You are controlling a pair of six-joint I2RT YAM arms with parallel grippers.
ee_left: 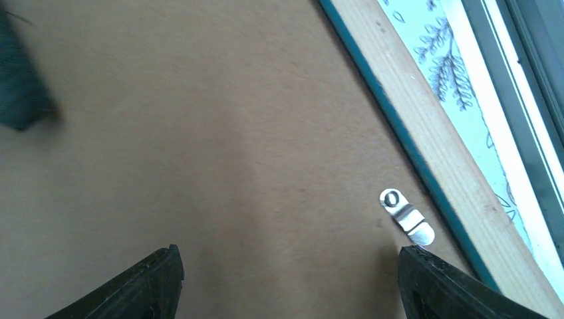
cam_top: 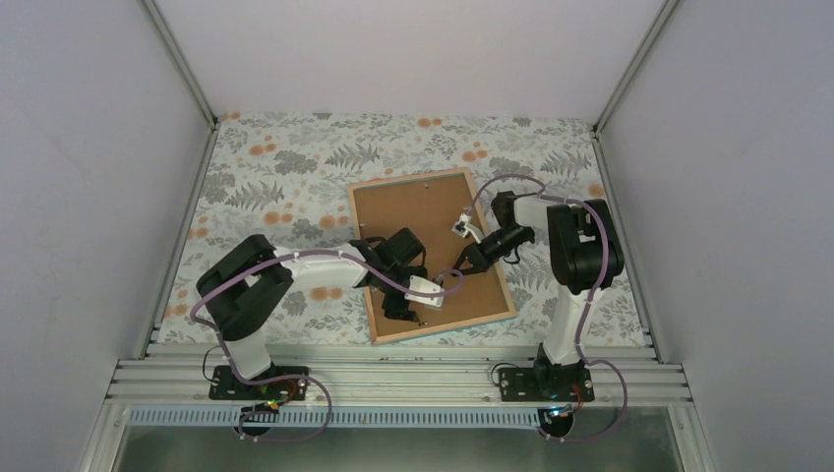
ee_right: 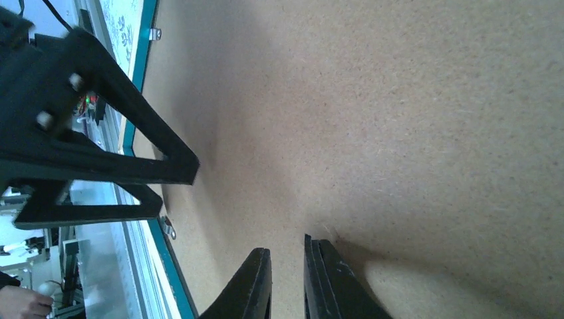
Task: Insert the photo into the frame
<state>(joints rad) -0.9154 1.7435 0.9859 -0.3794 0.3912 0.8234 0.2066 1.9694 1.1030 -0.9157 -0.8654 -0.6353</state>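
Note:
The frame [cam_top: 445, 328] lies face down on the table, its pale wood back [ee_left: 425, 133] and teal inner edge [ee_right: 169, 266] showing. A brown backing board [cam_top: 423, 211] fills it. The photo is hidden. My left gripper [cam_top: 403, 307] hovers open low over the board [ee_left: 199, 133] near the frame's near edge. Its right fingertip [ee_left: 425, 266] is just beside a small metal tab [ee_left: 406, 216]. My right gripper [cam_top: 462, 267] has its fingertips [ee_right: 326, 266] down at the board [ee_right: 399, 133] with only a thin gap and nothing between them.
Two more metal tabs [ee_right: 167, 228] [ee_right: 154, 33] sit along the frame's edge. The left gripper [ee_right: 100, 146] stands close to the right one. A floral tablecloth [cam_top: 285, 167] covers the table, with grey walls around and an aluminium rail [cam_top: 393, 379] at the near edge.

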